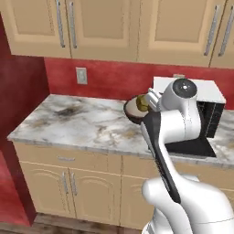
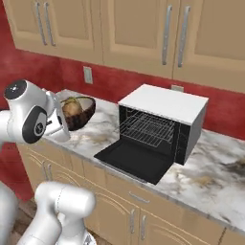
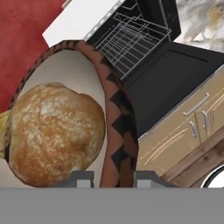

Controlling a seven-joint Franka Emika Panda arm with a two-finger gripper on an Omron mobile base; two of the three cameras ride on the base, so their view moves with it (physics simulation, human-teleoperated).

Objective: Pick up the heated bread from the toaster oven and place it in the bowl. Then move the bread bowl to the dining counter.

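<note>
The gripper [image 3: 113,177] is pinching the bowl's [image 3: 117,131] rim, lifting it clear of the counter [image 1: 82,123]. The bread [image 3: 54,131] is sitting inside, at ten o'clock. Farther off, the toaster oven [image 2: 162,124] is standing open, its rack bare. Carrying to the dining counter is remaining.

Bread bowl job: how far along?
Done: the bread sits in the bowl, and the toaster oven stands open with a bare rack. In hand: the gripper pinches the bowl's rim, bowl tilted and seemingly raised off the wall counter. Left: carry it to the dining counter.
</note>
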